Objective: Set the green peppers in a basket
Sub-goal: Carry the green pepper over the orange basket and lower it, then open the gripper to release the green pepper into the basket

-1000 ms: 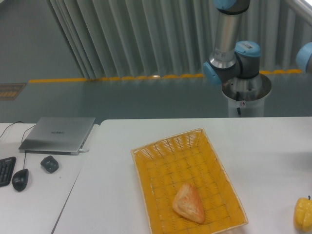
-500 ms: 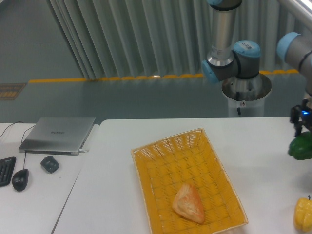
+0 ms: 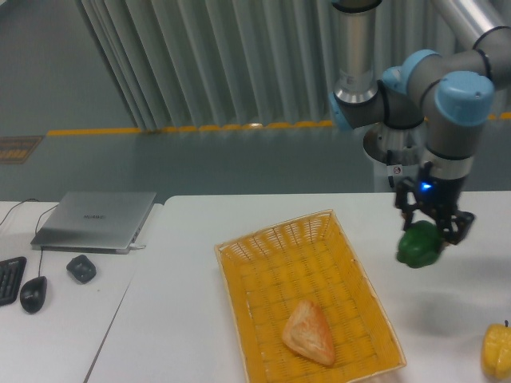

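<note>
**Above the table's right side, the pepper travels toward the basket**

Across the white table (image 3: 239,209), the largest change is the arm: over the last second it has swung in from beyond the right edge and now reaches well over the tabletop. Half a second ago it was only just entering at the far right edge.

Near the middle of the table sits the yellow-orange wicker basket (image 3: 263,247), unmoved. A tan triangular pastry (image 3: 308,332) lies in its front half, also unmoved.

Just beyond the basket's right rim hangs the gripper (image 3: 433,226), its fingers clamped on the top of the green pepper (image 3: 419,246). The pepper is off the table, with a faint shadow below it. It has come a long way leftward from the right edge and is now near the basket but not yet over it.

At the table's front right corner, a yellow pepper (image 3: 497,351) stays where it was.

Judged from this, the pickup is done and the carry is well along; a short further move left, then a lowering and release, would likely finish the task.
</note>
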Controlling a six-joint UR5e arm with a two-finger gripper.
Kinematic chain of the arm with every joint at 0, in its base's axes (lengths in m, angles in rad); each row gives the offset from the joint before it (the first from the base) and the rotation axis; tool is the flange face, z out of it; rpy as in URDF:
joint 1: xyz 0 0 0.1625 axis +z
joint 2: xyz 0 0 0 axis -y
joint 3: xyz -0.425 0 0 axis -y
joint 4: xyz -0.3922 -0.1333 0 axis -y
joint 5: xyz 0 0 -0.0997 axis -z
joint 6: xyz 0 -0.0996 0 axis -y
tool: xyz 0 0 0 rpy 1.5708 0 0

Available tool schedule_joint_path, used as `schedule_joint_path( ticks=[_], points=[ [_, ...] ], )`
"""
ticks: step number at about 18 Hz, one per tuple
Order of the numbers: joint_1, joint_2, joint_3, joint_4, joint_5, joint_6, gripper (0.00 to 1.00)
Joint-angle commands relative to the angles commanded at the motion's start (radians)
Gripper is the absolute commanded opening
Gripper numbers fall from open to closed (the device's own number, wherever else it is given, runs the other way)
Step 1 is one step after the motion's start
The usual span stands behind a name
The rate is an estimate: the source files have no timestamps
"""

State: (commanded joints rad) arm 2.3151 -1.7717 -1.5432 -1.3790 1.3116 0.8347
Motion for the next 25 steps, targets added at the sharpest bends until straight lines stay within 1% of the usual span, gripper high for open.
schedule_joint_path(
  ticks=[3, 7, 8, 10, 11, 12, 13, 15, 17, 21, 25],
  points=[
    [-0.074, -0.002, 0.003, 0.000, -0.032, -0.067, 0.27],
    [-0.157, -0.024, 0.001, 0.003, -0.038, -0.097, 0.28],
    [-0.170, -0.028, 0.000, 0.005, -0.040, -0.097, 0.32],
    [-0.198, -0.043, -0.002, 0.009, -0.028, -0.097, 0.52],
    [-0.201, -0.044, -0.002, 0.012, -0.026, -0.095, 0.63],
    [-0.201, -0.043, -0.003, 0.015, -0.025, -0.092, 0.93],
    [-0.201, -0.040, -0.003, 0.015, -0.017, -0.091, 1.00],
    [-0.201, -0.034, 0.003, 0.015, -0.006, -0.095, 1.00],
    [-0.201, -0.035, 0.003, 0.034, -0.005, -0.098, 1.00],
    [-0.203, -0.041, 0.005, 0.046, 0.020, -0.126, 1.00],
    [-0.198, -0.037, 0.011, 0.066, 0.135, -0.111, 1.00]
  ],
)
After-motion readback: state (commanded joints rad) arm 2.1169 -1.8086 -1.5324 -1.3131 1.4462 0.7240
